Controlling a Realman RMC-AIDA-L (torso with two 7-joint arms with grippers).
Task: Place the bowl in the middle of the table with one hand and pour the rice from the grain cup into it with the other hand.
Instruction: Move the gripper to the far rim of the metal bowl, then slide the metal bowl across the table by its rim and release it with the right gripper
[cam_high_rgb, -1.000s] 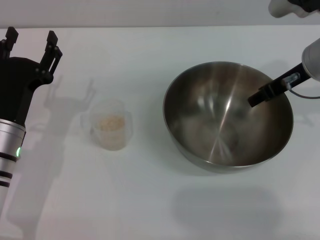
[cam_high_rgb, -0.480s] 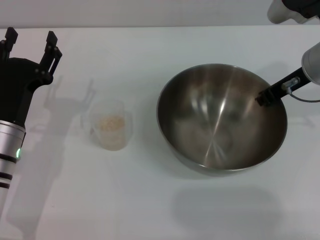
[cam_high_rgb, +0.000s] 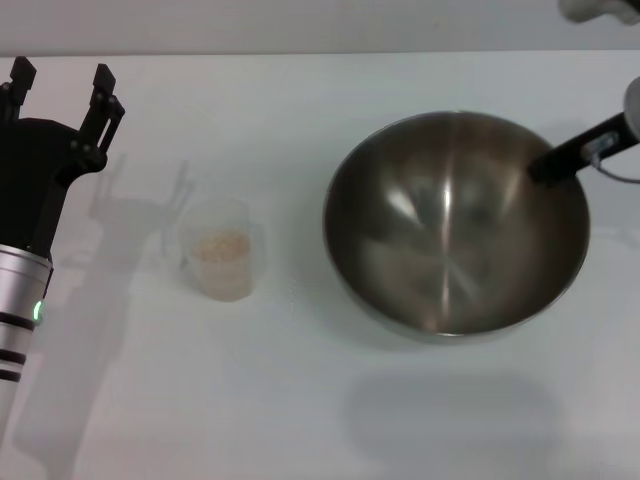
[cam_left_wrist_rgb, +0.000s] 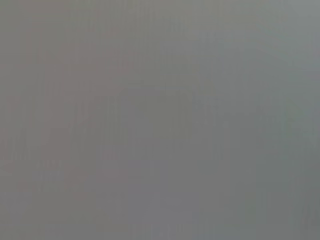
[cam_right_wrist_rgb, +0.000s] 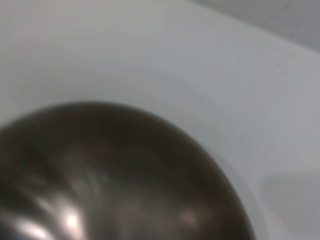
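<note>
Since half second ago, bowl (cam_high_rgb: 456, 222) shifted slightly right and far; right gripper (cam_high_rgb: 552, 166) finger at its right rim, grasp unclear to us. Left gripper (cam_high_rgb: 60, 88) released, parked far left. Cup (cam_high_rgb: 221, 249) with rice (cam_high_rgb: 221, 245) left of bowl on table (cam_high_rgb: 300, 400). We fear rim slipping, bowl sliding off-centre.

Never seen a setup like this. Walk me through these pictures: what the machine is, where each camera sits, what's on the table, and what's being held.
This is a two-armed robot; each arm ends in black two-fingered jaws. The wide picture comes from a camera on its head, looking down at a white table. The other two come from cameras on its wrists. The left one shows only plain grey. The right one looks down at the bowl from close by.

On the table stand a big steel bowl, empty, and a small frosted grain cup with rice in it.

The left gripper waits open at the table's left side, holding nothing. The right gripper has a finger at the bowl's rim; its grip is not clear.
</note>
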